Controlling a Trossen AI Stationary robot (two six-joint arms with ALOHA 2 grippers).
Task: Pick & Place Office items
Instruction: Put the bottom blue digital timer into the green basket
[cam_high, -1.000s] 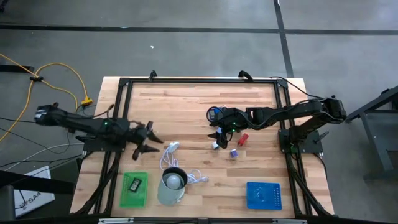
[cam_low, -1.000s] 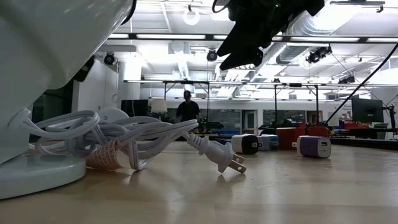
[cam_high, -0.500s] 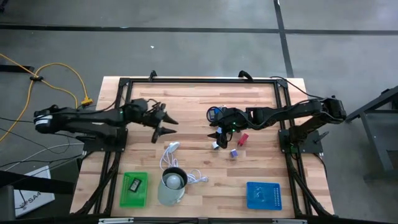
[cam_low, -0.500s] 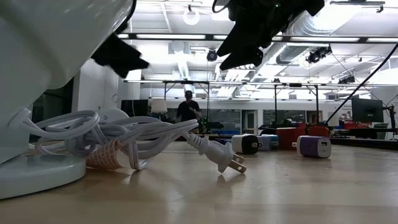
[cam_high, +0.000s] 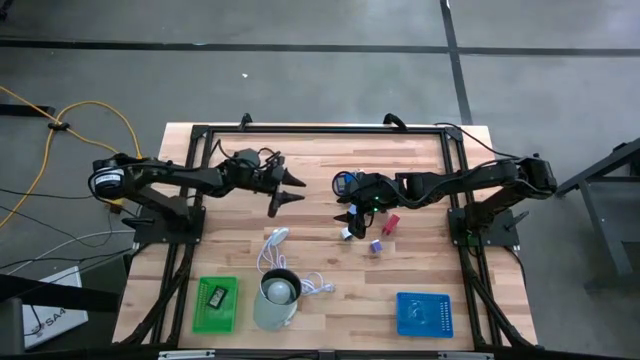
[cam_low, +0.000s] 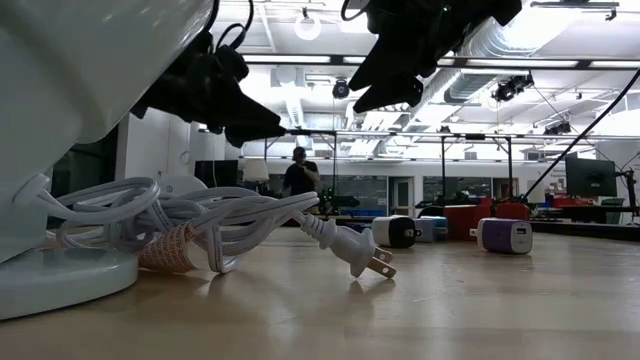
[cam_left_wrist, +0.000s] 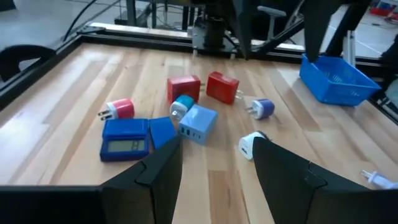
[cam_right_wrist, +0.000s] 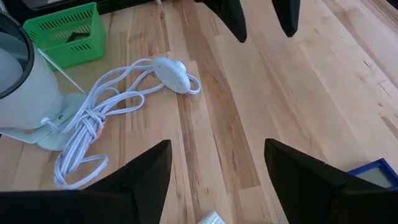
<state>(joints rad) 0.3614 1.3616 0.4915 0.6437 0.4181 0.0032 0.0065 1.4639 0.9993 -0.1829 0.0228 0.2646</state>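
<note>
The wooden table (cam_high: 300, 160) carries a green tray (cam_high: 216, 305) and a blue tray (cam_high: 424, 314) on its near edge; between them stand a pale lamp (cam_high: 277, 298) and coiled white cable (cam_right_wrist: 118, 102), clear of the work; the office items (cam_left_wrist: 186, 115), clustered mid-table under the right gripper (cam_high: 348, 214), look light, rigid and slick, best pinched across flat sides though crowding hampers that; the left gripper (cam_high: 285, 190) hovers near, fingers spread; the right's fingers likewise gape, empty.

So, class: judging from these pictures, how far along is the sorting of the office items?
Done: one dark item lies in the green tray; the blue tray looks empty. In hand: nothing; the left gripper and right gripper are open, over the table. Left: the cluster of office items on the wood.
</note>
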